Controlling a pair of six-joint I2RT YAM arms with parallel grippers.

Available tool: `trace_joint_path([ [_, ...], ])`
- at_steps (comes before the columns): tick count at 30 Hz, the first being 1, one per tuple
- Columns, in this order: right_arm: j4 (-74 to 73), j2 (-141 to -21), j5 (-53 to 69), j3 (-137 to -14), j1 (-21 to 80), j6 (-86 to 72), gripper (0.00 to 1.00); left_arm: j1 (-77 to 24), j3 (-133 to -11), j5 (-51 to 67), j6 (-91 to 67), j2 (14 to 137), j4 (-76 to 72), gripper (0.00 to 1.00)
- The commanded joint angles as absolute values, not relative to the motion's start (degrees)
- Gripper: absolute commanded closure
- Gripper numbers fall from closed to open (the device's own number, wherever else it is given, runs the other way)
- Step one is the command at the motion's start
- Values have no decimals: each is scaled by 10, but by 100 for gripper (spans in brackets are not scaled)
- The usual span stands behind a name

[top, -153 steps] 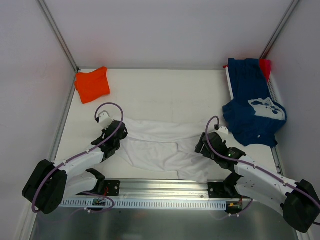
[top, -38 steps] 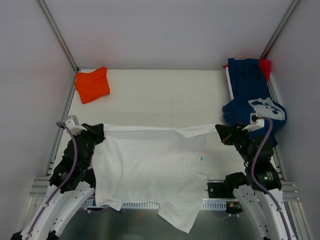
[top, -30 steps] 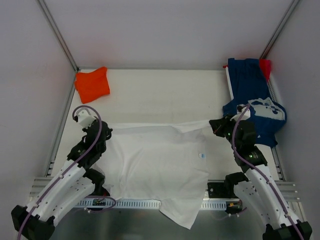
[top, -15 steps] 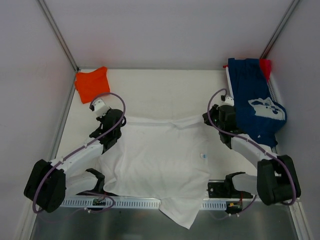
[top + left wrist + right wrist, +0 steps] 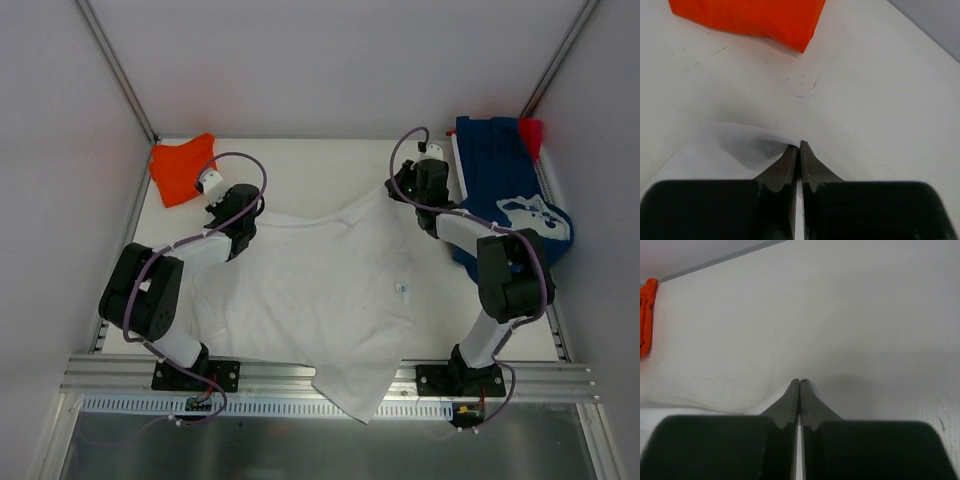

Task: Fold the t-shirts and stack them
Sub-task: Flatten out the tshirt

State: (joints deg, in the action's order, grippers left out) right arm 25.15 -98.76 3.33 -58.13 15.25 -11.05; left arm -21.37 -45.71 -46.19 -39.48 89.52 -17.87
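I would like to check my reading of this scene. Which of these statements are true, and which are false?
1. The left gripper and the right gripper are each shut on an edge of the white t-shirt. True.
2. The orange t-shirt lies on top of the white t-shirt. False: it lies apart from it, at the far left corner of the table.
3. Part of the white t-shirt reaches past the near edge of the table. True.
4. The navy t-shirt is on the left side of the table. False: it is on the right side.
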Motion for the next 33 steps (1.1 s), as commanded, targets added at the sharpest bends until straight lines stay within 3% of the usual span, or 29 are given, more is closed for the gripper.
trace_joint_path([
  [1, 281, -1040, 54, -642, 151, -104, 100, -196, -498, -450, -397, 930, -206, 100],
  [19, 271, -1216, 70, -839, 152, -105, 100, -111, -586, -377, -457, 1056, -226, 97],
  [21, 268, -1228, 71, -854, 152, -105, 99, -106, -593, -360, -458, 1065, -229, 85],
  [24, 264, -1240, 70, -869, 153, -105, 99, -96, -606, -330, -456, 1078, -229, 32],
  [25, 264, -1243, 69, -871, 154, -105, 93, -92, -608, -323, -459, 1078, -229, 4],
  [26, 266, -1245, 67, -872, 155, -105, 75, -91, -609, -319, -460, 1079, -229, 1],
  [27, 270, -1250, 62, -872, 156, -104, 31, -91, -610, -314, -460, 1080, -231, 1],
  [29, 272, -1252, 45, -874, 163, -98, 1, -90, -611, -310, -445, 1078, -243, 1],
  [33, 270, -1226, 14, -867, 184, -64, 0, -90, -620, -330, -383, 1052, -286, 1],
])
